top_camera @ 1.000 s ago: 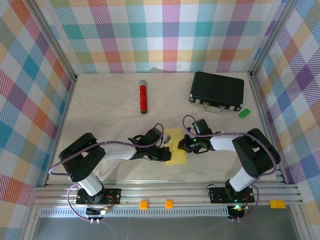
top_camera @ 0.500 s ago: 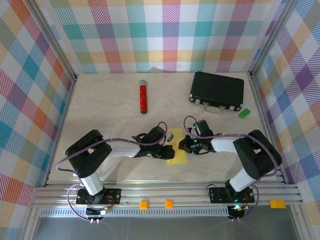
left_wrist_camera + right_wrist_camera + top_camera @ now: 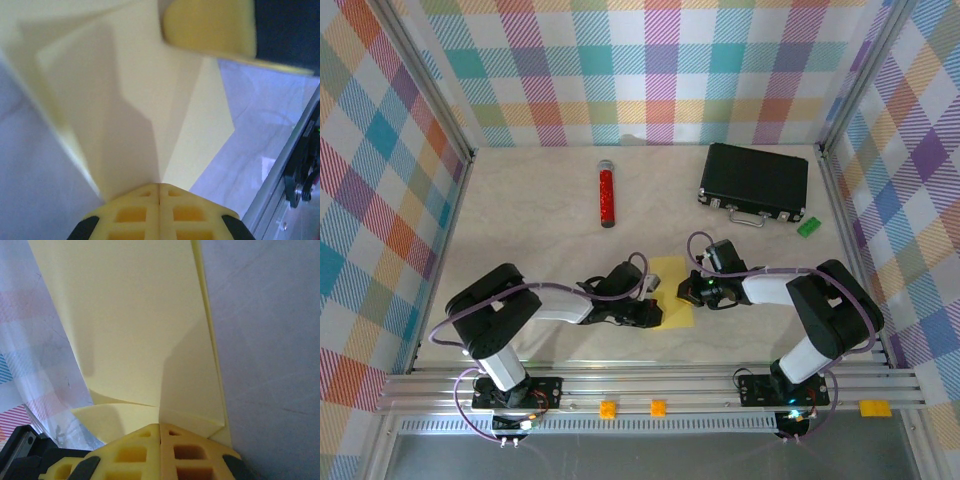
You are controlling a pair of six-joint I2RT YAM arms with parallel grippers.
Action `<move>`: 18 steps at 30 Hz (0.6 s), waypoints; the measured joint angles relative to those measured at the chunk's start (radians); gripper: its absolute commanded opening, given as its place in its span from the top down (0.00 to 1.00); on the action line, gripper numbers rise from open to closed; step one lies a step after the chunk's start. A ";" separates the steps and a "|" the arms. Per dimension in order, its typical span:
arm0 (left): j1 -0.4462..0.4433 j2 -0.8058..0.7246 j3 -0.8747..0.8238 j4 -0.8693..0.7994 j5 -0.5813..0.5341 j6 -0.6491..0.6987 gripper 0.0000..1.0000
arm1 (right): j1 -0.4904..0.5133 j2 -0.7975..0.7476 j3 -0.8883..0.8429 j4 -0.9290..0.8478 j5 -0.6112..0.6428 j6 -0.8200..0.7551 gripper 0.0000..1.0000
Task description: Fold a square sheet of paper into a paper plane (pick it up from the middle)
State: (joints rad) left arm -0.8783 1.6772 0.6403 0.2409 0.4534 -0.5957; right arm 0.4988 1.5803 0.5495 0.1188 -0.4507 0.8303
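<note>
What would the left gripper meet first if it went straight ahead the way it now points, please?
The paper, right at the left gripper's tips; what it would meet past that can't be told, as depth is unclear.

One each: sheet (image 3: 672,292), cylinder (image 3: 606,195), case (image 3: 754,180), block (image 3: 807,227)

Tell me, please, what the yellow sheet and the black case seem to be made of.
The yellow sheet looks like thin matte paper: it holds sharp creases. The black case is perhaps hard plastic or leatherette, with a dull finish.
</note>
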 measured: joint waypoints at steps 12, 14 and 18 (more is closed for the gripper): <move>0.000 -0.133 -0.013 -0.146 -0.006 0.042 1.00 | 0.000 -0.002 0.000 -0.004 0.001 0.000 1.00; 0.000 -0.131 0.013 -0.143 -0.010 0.039 1.00 | 0.000 -0.002 0.000 -0.004 0.001 0.000 1.00; 0.000 -0.066 0.087 -0.115 -0.025 0.034 1.00 | 0.000 -0.003 0.002 -0.006 0.002 0.000 1.00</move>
State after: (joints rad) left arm -0.8783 1.6108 0.7269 0.1261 0.4282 -0.5617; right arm 0.4988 1.5776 0.5510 0.1127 -0.4492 0.8303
